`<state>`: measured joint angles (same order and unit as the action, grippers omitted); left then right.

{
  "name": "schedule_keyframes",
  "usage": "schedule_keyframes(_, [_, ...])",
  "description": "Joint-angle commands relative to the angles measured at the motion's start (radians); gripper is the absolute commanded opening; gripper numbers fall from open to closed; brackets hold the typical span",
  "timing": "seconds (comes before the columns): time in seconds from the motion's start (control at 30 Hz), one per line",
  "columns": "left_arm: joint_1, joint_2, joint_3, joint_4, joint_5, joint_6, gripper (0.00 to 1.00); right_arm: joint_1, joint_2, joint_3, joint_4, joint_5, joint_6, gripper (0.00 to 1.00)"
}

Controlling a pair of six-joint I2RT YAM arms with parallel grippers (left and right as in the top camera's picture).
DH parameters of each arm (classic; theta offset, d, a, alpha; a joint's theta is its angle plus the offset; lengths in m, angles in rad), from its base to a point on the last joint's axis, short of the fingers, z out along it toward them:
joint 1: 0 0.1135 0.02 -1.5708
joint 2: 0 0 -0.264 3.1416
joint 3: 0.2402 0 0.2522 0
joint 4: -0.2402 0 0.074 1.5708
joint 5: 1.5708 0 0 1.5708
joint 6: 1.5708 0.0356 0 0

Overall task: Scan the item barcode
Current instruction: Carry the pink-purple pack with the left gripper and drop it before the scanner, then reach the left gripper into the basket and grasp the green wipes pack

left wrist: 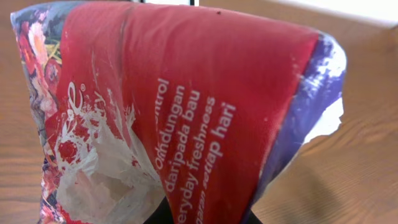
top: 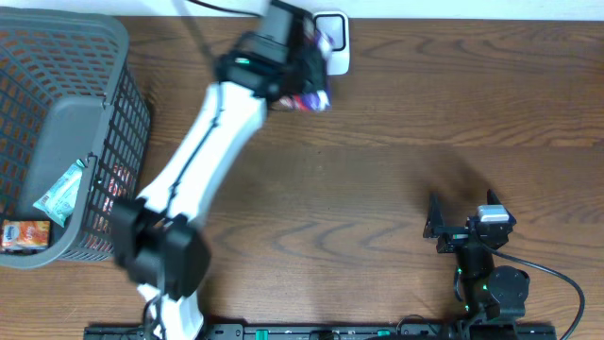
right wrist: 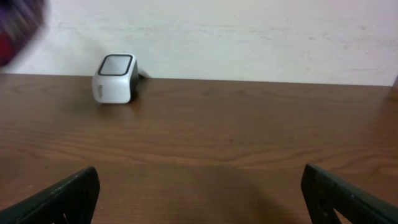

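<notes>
Your left claw (top: pixel 298 74) pinches the pouch (left wrist: pixel 186 112) by the scanner (top: pixel 334 42), top centre — next, turn its barcode toward it; right claw (top: pixel 442 227) spread.

From above I see my left arm (top: pixel 203 142) stretched across the wooden table (top: pixel 396 123) to the far edge. The left gripper (top: pixel 308 83) grips a red and purple packet (top: pixel 304 101) just beside the white scanner (top: pixel 335 42). The right gripper (top: pixel 436 227) sits low on the right, jaws apart. The grey basket (top: pixel 66 33) on the left holds a green packet (top: pixel 61 194) and an orange packet (top: pixel 24 233).
</notes>
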<state>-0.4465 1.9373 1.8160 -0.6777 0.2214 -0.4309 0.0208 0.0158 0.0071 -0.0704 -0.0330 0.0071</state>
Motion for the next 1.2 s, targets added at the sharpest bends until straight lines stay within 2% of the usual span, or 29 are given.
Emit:
schedule_keyframes(0.0, [-0.046, 0.096, 0.001, 0.003, -0.040, -0.090, 0.07, -0.007, -0.003, -0.002, -0.004, -0.003, -0.001, 0.99])
schedule_keyframes(0.13, [-0.079, 0.166, 0.001, 0.001, -0.040, -0.160, 0.09, -0.007, -0.003, -0.002, -0.004, -0.003, -0.001, 0.99])
schedule_keyframes(0.17, [-0.089, 0.175, 0.001, 0.002, -0.040, -0.172, 0.22, -0.007, -0.003, -0.002, -0.004, -0.003, -0.001, 0.99])
schedule_keyframes(0.27, [-0.106, 0.181, 0.001, 0.005, -0.040, -0.177, 0.51, -0.007, -0.003, -0.002, -0.004, -0.003, -0.001, 0.99])
schedule_keyframes(0.3, [-0.112, 0.180, 0.001, 0.007, -0.040, -0.177, 0.64, -0.007, -0.003, -0.002, -0.004, -0.003, -0.001, 0.99])
schedule_keyframes(0.4, [-0.116, 0.178, 0.001, 0.010, -0.040, -0.177, 0.80, -0.007, -0.003, -0.002, -0.004, -0.003, -0.001, 0.99])
schedule_keyframes(0.57, [-0.074, 0.149, 0.023, 0.007, -0.043, -0.169, 0.82, -0.007, -0.003, -0.002, -0.004, -0.003, 0.000, 0.99])
schedule_keyframes(0.7, [0.017, 0.044, 0.034, 0.006, -0.044, -0.141, 0.82, -0.007, -0.003, -0.002, -0.004, -0.003, -0.001, 0.99])
schedule_keyframes(0.9, [0.241, -0.216, 0.034, -0.055, -0.044, -0.020, 0.82, -0.007, -0.003, -0.002, -0.004, -0.003, -0.001, 0.99])
schedule_keyframes(1.07, [0.426, -0.353, 0.034, -0.125, -0.062, -0.014, 0.82, -0.007, -0.003, -0.002, -0.004, -0.003, -0.001, 0.99])
schedule_keyframes(1.17, [0.552, -0.395, 0.034, -0.187, -0.144, -0.016, 0.82, -0.007, -0.003, -0.002, -0.004, -0.003, 0.000, 0.99])
